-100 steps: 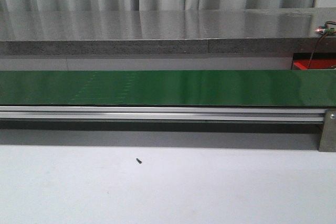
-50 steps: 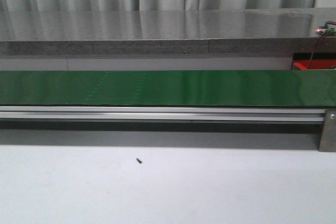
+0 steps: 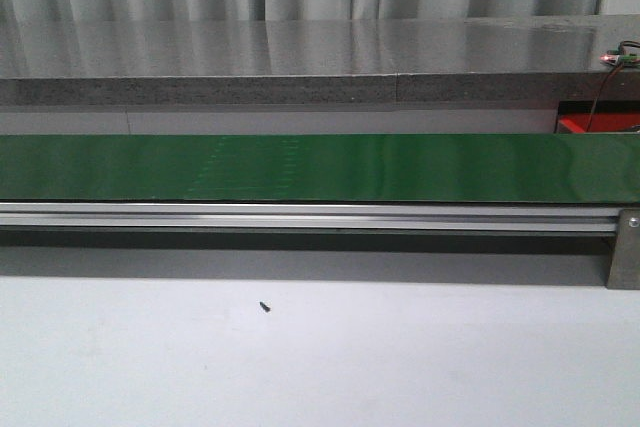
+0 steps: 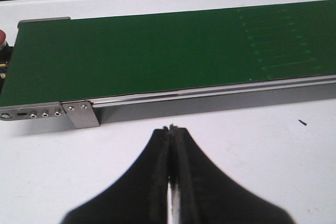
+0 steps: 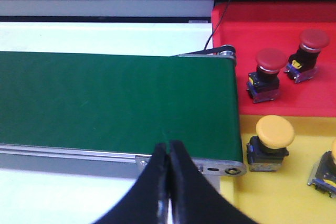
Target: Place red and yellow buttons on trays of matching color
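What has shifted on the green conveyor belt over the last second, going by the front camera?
Only the faint dotted marking on the green conveyor belt moved: it has drifted to the right along the belt, so the belt is running. No button shows on the belt in this view. The small dark speck on the white table has stayed put.

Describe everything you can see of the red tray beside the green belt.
The red tray looks like smooth, matte plastic with a raised rim at its far and belt-side edges. It lies flat past the belt's end, bordering the yellow tray. Two red-capped buttons with black bases stand on it, apart. A thin black wire crosses its corner. In the front view only a sliver shows.
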Controlling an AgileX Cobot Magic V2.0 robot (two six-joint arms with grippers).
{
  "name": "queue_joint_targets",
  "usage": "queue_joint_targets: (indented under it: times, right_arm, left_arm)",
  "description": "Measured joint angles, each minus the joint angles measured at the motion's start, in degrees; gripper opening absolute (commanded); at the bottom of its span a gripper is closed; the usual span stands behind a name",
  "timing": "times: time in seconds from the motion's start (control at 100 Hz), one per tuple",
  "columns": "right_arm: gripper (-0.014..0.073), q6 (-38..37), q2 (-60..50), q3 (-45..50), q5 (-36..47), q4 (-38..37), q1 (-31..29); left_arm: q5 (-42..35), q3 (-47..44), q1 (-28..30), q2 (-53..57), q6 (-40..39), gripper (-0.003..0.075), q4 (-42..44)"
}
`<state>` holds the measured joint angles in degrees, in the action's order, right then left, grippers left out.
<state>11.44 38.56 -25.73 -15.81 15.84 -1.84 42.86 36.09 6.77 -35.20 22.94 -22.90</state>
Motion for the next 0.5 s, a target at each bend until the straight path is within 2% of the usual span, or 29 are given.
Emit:
queue_joint_targets:
  times: [0.26, 0.5]
  right_arm:
    - [-0.0123, 0.0, -12.3, 3.5, -2.5, -0.1, 0.0]
    - [-0.0123, 0.1, -15.3, 3.5, -4.4, -0.1, 0.0]
  left_arm:
    - [0.0, 0.0, 0.0, 0.0, 0.0, -0.002, -0.4]
    - [-0.4, 0.0, 0.0, 0.0, 0.0, -0.002, -0.6]
